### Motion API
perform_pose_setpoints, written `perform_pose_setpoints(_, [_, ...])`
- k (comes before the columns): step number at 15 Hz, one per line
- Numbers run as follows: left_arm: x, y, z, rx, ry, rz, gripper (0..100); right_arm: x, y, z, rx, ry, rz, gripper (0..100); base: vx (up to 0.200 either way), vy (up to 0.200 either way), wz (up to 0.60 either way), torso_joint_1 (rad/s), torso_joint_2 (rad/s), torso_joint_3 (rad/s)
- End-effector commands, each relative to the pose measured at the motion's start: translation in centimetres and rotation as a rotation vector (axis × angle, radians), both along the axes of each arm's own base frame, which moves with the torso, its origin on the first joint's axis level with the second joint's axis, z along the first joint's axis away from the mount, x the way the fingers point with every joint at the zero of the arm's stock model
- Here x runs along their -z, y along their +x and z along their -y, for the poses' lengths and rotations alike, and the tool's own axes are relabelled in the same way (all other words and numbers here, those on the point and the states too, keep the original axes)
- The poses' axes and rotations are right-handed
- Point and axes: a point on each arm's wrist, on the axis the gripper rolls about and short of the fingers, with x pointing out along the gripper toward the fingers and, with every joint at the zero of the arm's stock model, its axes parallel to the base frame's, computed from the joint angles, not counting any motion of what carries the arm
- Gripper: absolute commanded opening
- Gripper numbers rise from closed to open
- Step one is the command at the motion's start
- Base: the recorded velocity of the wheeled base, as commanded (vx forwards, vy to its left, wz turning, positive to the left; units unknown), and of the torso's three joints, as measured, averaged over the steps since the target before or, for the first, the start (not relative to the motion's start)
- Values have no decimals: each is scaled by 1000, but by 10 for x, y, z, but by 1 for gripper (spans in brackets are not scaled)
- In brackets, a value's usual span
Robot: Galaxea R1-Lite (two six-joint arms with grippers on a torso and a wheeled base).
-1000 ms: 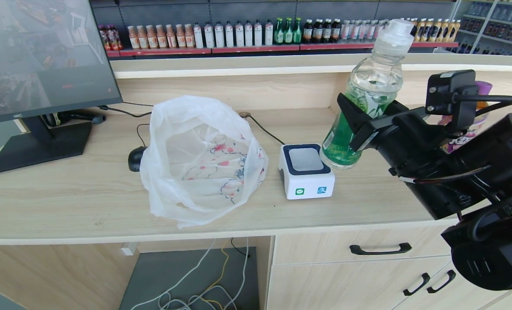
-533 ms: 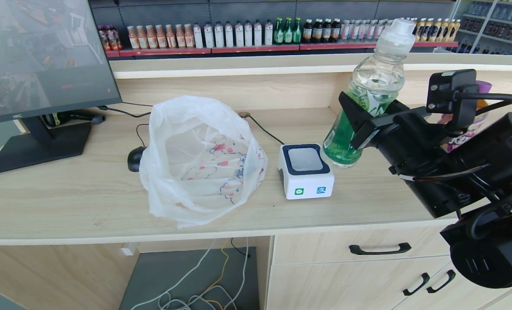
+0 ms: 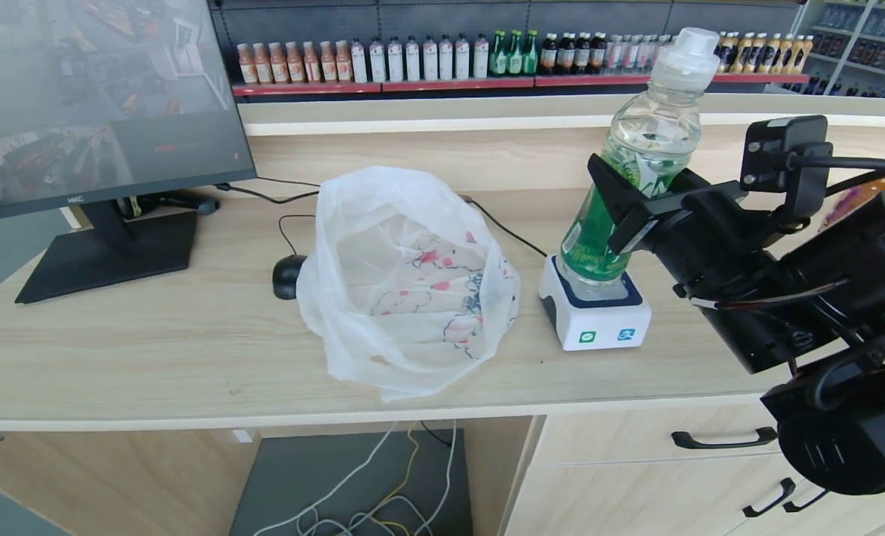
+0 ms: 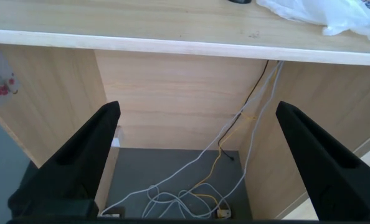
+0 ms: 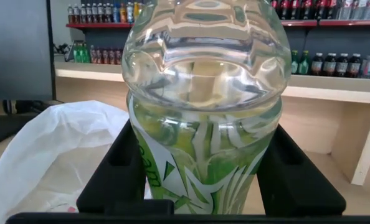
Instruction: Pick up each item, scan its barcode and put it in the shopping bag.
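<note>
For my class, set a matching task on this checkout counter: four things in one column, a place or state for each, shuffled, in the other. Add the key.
Things
1 bottle
2 shopping bag
3 mouse
4 left gripper

Places or states
A open, low, facing the cables under the counter
B black, beside the bag
C clamped in the right gripper above the scanner
D white, mouth open, on the counter

Pairs: 1-C; 2-D; 3-B; 4-A

Green-labelled clear bottle; white bag

Bottle over scanner, bag leftward
</note>
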Motion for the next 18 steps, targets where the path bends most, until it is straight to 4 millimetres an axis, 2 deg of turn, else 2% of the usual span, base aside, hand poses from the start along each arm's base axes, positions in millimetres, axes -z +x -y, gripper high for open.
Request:
perform_pose_setpoints(1, [0,0,0,1,0,0,100,-3,-3,1,-2,4,9,0,0,200,0,2,2,-2])
perform_pose_setpoints(11, [0,0,0,1,3,0,100,-7,-3,-1,-11,13,24,0,0,200,0,3,0,1])
perform_pose_setpoints(15, [0,0,0,1,5,0,100,-9,-7,-9,-41,18,30,0,0,0,0,0,0,0])
perform_pose_setpoints(18, [0,0,0,-1,5,0,100,-1,-4,-20,-70,6,8,0,0,0,0,0,0,0])
